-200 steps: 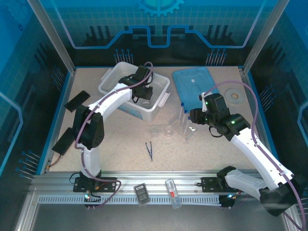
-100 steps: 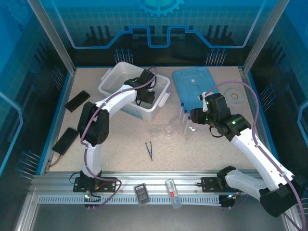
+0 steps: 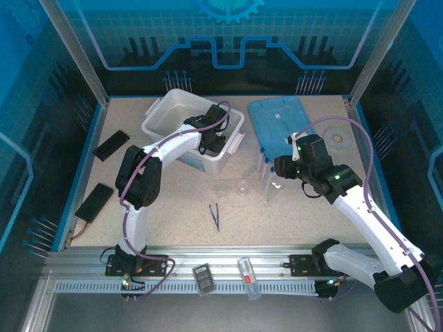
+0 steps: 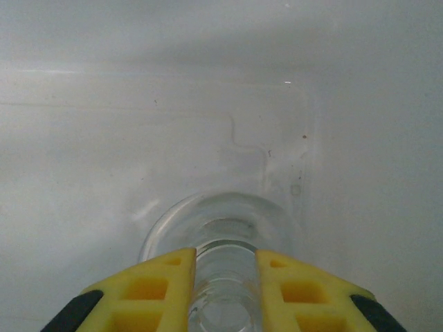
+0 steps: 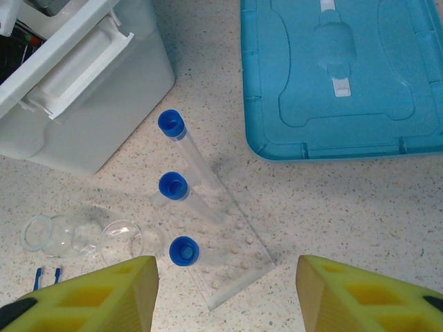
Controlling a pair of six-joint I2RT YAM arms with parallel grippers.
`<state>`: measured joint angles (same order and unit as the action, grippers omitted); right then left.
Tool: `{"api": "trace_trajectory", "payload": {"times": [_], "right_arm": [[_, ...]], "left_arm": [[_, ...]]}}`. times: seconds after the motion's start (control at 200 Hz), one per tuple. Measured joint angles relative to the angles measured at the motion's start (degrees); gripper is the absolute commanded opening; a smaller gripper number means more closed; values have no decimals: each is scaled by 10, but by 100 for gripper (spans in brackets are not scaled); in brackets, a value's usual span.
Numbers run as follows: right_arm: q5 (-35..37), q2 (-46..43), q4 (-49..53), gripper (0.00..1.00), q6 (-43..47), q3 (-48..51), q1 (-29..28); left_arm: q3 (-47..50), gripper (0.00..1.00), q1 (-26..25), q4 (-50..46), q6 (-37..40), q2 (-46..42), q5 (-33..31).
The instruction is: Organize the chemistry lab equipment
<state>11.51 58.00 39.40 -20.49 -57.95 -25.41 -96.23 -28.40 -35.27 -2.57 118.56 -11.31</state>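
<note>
Speckled beige tabletop (image 3: 173,200) under blue-lit enclosure panels, and the white bin (image 3: 173,111) stands open toward the back. My left gripper (image 4: 225,259) is down inside that bin. Its yellow fingers (image 4: 159,290) are clamped on the narrow neck of a small clear glass vessel (image 4: 221,225), round base pointing at the bin's white floor. The neck runs straight along my fingers and the base is right over the floor; whether it touches, I can't tell. My read: this is the set-down, and it calls for easing the jaws apart and lifting straight out, clear of the bin's wall.

Over to my right gripper (image 5: 227,277): jaws wide apart, holding nothing, hovering above the small clear rack (image 5: 239,259), which sits just off the bin's front right corner. The light-blue lid (image 5: 346,76) lies flat to the bin's right. Three blue-capped tubes (image 5: 173,185) stand leaning in the rack, and the row runs from the bin's corner outward, slantwise to my finger gap. So the right arm is plainly the nearer one, and I reckon a wrist turn comes before any closing. A small round glass dish (image 5: 121,240) sits in front of the bin, just beside the rack. The dark blue tweezers (image 3: 215,216) lie farther out in front of the bin, long axis pointing roughly back at it.
</note>
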Motion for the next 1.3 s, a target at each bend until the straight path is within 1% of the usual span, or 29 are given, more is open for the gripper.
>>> {"api": "trace_trajectory", "payload": {"times": [0.045,0.17,0.24,0.3,0.375,0.53,0.59,0.686,0.866,0.926,1.026,1.136,1.296], "right_arm": [[0,-1,0,56,0,0,0],[0,-4,0,57,0,0,0],[0,-5,0,57,0,0,0],[0,-5,0,57,0,0,0],[0,-5,0,58,0,0,0],[0,-5,0,59,0,0,0],[0,-5,0,59,0,0,0],[0,-5,0,61,0,0,0],[-1,-7,0,64,0,0,0],[-1,-8,0,68,0,0,0],[-2,-8,1,70,2,0,0],[-10,-7,0,72,3,0,0],[-15,2,0,73,6,0,0]], "left_arm": [[0,26,0,0,0,0,0],[0,51,0,-1,-3,2,-1],[0,60,0,-1,-7,4,-3],[0,70,0,-2,-4,4,-5],[0,75,0,0,-7,4,-9],[0,77,0,-1,-10,2,-9],[0,80,0,-1,-11,0,-10],[0,81,0,-2,-15,-11,-11],[1,81,-2,-5,-16,-57,-22],[4,81,-3,-4,-16,-78,-26],[14,81,-7,-5,-15,-119,-36],[30,81,-24,-5,-14,-161,-58],[72,81,-68,-4,-14,-215,-85]]}}
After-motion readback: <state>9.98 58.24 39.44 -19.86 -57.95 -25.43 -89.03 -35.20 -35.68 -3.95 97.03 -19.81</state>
